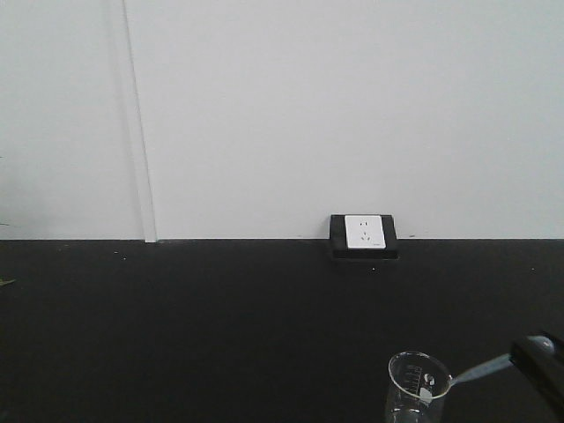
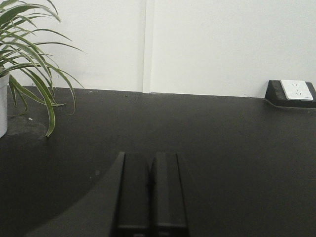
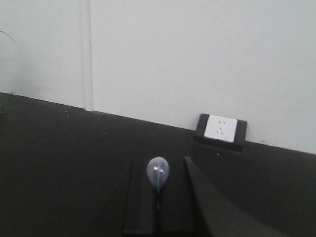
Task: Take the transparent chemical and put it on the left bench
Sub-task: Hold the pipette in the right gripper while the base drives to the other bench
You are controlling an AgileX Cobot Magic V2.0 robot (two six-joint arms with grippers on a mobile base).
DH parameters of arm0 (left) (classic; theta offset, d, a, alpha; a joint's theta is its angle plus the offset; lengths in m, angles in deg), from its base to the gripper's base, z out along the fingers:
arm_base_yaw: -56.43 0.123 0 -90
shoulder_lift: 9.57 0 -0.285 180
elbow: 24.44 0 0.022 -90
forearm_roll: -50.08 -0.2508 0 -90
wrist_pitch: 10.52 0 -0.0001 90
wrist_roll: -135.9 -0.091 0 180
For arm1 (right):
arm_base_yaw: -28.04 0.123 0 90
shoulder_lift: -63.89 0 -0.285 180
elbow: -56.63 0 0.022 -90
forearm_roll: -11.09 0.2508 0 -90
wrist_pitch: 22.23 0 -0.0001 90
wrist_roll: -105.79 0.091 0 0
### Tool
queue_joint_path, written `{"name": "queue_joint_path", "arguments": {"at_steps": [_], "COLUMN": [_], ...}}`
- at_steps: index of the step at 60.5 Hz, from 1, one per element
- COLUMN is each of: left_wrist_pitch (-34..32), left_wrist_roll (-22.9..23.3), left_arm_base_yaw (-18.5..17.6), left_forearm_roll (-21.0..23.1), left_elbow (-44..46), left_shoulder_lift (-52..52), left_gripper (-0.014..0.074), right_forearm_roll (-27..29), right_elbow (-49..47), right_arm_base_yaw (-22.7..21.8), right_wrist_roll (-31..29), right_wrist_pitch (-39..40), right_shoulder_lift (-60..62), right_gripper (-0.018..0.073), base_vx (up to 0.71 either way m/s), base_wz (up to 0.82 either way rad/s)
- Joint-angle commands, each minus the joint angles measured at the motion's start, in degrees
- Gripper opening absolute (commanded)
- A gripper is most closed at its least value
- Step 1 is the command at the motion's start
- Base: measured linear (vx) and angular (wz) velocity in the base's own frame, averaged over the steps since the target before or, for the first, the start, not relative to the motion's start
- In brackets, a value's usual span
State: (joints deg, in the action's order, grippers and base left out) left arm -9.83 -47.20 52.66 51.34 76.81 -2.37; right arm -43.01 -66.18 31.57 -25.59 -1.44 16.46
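A clear glass beaker [image 1: 414, 392] with printed marks stands on the black bench [image 1: 220, 335] at the bottom right of the front view; its lower part is cut off. My right gripper [image 1: 522, 351] is shut on the handle of a translucent spoon [image 1: 467, 374], whose bowl is up at the fingertips. In the right wrist view the spoon bowl [image 3: 158, 173] sticks out past the closed right gripper [image 3: 158, 191]; the beaker does not show there. My left gripper [image 2: 150, 160] is shut and empty, low over the bench.
A white wall socket in a black housing [image 1: 365, 234] sits at the back against the white wall; it also shows in the left wrist view [image 2: 295, 91] and the right wrist view [image 3: 220, 129]. A spider plant [image 2: 29, 64] in a white pot [image 2: 2, 106] stands far left.
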Motion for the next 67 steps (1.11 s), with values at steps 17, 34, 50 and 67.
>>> {"name": "queue_joint_path", "arguments": {"at_steps": [17,34,50,67], "left_wrist_pitch": [-4.5,-4.5,-4.5,-4.5], "left_wrist_roll": [0.4,0.4,0.4,0.4], "left_arm_base_yaw": [-0.1,-0.1,-0.1,-0.1], "left_forearm_roll": [0.0,0.0,0.0,0.0], "left_elbow": [-0.9,-0.9,-0.9,-0.9], "left_shoulder_lift": [-1.1,-1.1,-1.1,-1.1], "left_gripper": [-0.0003,-0.0003,-0.0003,-0.0003], "right_forearm_roll": [-13.6,-13.7,-13.7,-13.7], "right_elbow": [5.5,5.5,5.5,5.5], "right_arm_base_yaw": [-0.2,-0.2,-0.2,-0.3], "right_wrist_roll": [16.0,16.1,16.1,16.1], "right_wrist_pitch": [-10.5,-11.1,-11.1,-11.1], "right_shoulder_lift": [19.2,19.2,19.2,19.2], "right_gripper": [-0.0008,-0.0008,-0.0008,-0.0008], "base_vx": [0.00,0.00,0.00,0.00], "base_wz": [0.00,0.00,0.00,0.00]}}
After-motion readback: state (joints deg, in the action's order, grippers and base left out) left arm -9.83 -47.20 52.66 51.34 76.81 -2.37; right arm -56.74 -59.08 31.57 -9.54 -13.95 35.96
